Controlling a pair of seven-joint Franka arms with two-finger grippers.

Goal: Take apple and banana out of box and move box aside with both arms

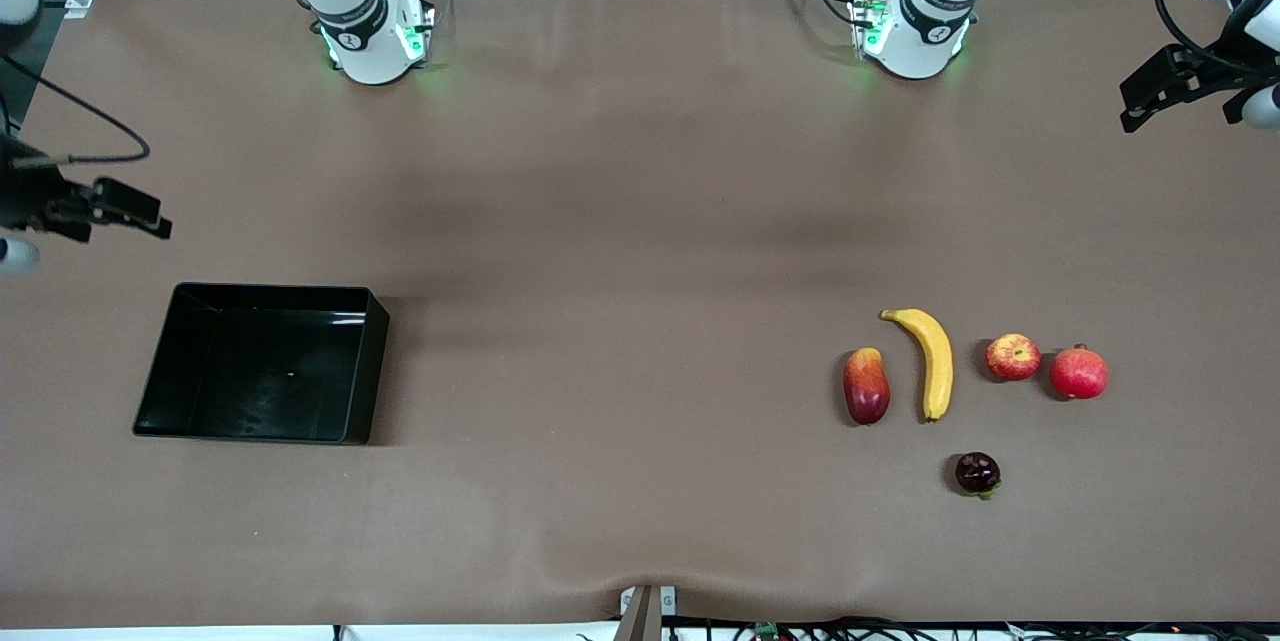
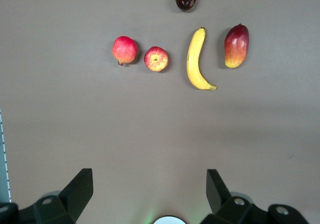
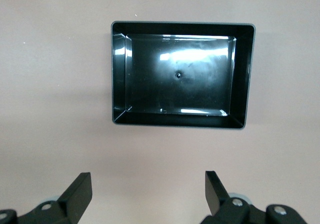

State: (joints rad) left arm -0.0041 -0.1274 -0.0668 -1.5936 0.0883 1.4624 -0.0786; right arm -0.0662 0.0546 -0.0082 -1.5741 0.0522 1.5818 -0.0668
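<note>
The yellow banana (image 1: 932, 361) and the small red apple with yellow streaks (image 1: 1013, 357) lie side by side on the table toward the left arm's end. Both also show in the left wrist view, the banana (image 2: 196, 59) and the apple (image 2: 156, 59). The black tray (image 1: 372, 371) sits empty toward the right arm's end and shows in the right wrist view (image 3: 243, 74). My left gripper (image 1: 1128, 106) is open and empty, up over bare table at the left arm's end (image 2: 150, 184). My right gripper (image 1: 150, 211) is open and empty, over bare table at the right arm's end (image 3: 148, 186).
A red-yellow mango-like fruit (image 1: 866, 386) lies beside the banana. A plain red round fruit (image 1: 1079, 373) lies beside the apple. A small dark purple fruit (image 1: 977, 473) lies nearer the front camera than the banana. Brown table cover spans the middle.
</note>
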